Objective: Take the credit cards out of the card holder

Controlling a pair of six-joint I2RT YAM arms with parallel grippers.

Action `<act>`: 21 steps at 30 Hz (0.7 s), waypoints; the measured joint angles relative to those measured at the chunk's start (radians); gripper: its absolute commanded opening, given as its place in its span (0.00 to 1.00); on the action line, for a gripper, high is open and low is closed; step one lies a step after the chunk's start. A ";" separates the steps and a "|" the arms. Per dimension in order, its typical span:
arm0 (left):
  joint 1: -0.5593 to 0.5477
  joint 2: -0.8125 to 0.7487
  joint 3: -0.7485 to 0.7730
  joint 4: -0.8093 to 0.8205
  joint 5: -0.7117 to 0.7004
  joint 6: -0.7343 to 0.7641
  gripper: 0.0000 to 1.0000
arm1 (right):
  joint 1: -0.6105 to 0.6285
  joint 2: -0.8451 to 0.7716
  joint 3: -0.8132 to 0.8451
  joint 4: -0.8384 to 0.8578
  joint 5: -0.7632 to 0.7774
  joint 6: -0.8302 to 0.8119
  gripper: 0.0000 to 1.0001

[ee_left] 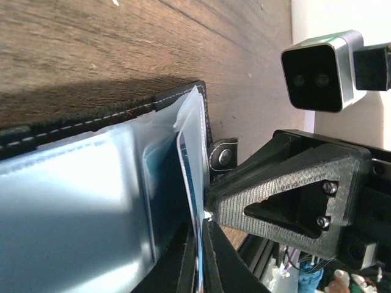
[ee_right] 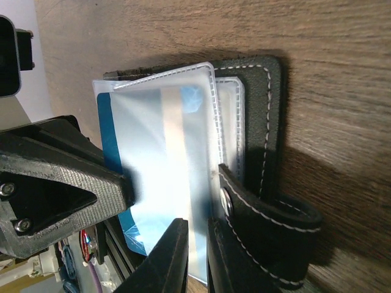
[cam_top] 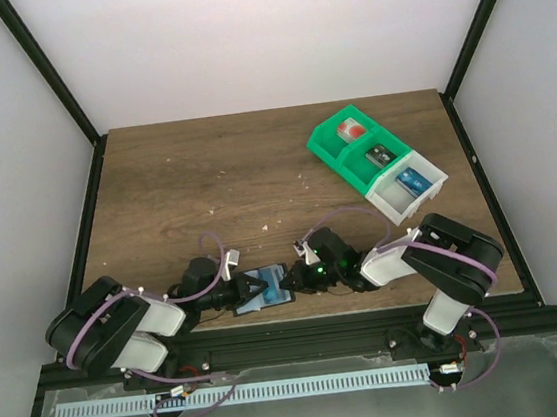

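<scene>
No text, label or number can be read anywhere

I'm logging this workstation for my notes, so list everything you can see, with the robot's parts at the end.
card holder: one, black-edged with clear sleeves, open, front centre
credit card: at least one visible, bright blue, in a sleeve
compartment bin: one, green with white end section, far right
red item: one, red, farthest compartment
black item: one, black, middle compartment
blue item: one, blue, white compartment
table: one, brown wood
left fingers: two, black, closed on the holder's sleeves
right fingers: two, black, closed on the sleeves opposite
</scene>
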 measured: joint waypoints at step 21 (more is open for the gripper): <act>-0.013 -0.344 0.003 -0.397 -0.137 0.051 0.00 | 0.008 0.016 0.010 0.010 0.006 0.007 0.12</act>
